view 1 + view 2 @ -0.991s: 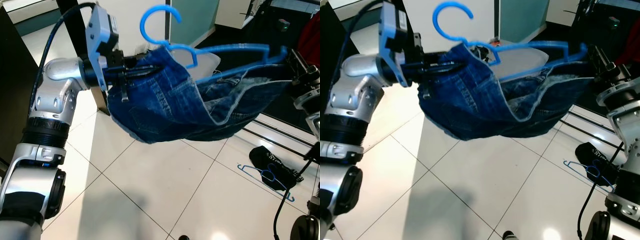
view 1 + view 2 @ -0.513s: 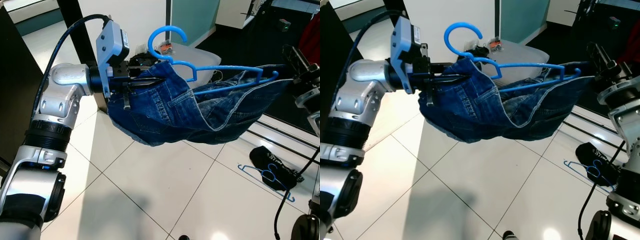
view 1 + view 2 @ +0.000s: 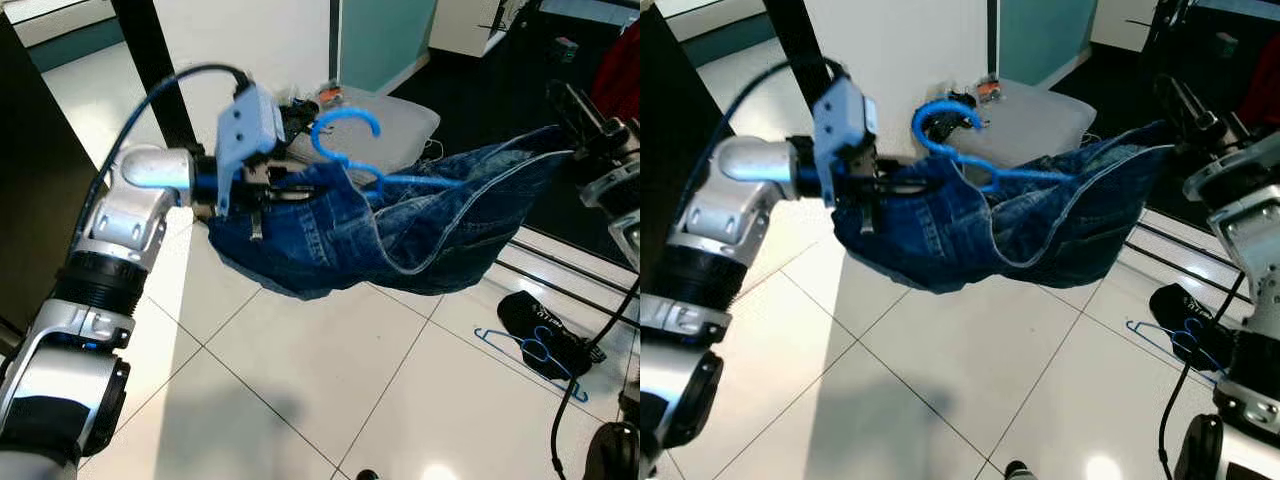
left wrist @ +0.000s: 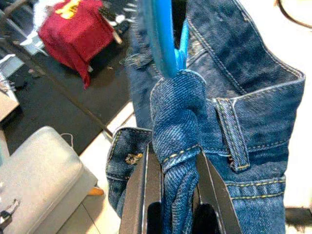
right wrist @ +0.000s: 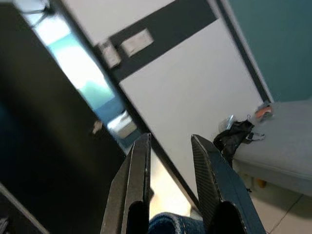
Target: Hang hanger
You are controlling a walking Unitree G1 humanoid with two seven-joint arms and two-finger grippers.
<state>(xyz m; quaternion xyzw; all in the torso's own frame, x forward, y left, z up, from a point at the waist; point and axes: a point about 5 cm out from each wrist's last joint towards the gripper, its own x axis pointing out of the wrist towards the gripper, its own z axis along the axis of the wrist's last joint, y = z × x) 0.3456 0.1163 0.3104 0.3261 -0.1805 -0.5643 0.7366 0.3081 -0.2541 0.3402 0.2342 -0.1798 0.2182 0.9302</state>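
A pair of blue jeans [image 3: 330, 240] hangs slung between my two grippers, above the tiled floor. A blue plastic hanger [image 3: 347, 114] sits in the jeans' waist, its hook standing up beside my left gripper [image 3: 285, 190]. That gripper is shut on a bunched fold of the waistband [image 4: 175, 161], with the hanger [image 4: 158, 34] rising just beyond the fold. My right gripper [image 3: 575, 108] is raised at the upper right and holds the far edge of the denim. A bit of denim [image 5: 170, 225] shows at the base of its fingers.
A grey padded seat stands on the floor behind the jeans, by a white wall. A black pillar [image 3: 150, 60] stands at the left. On the floor at the right lie another blue hanger [image 3: 535, 350] and a black item [image 3: 545, 325]. A red garment [image 4: 78, 29] hangs further off.
The hanger's long bar, which reached to my right gripper, has sunk into the jeans. Its hook now stands lower and further right. My left gripper has moved right.
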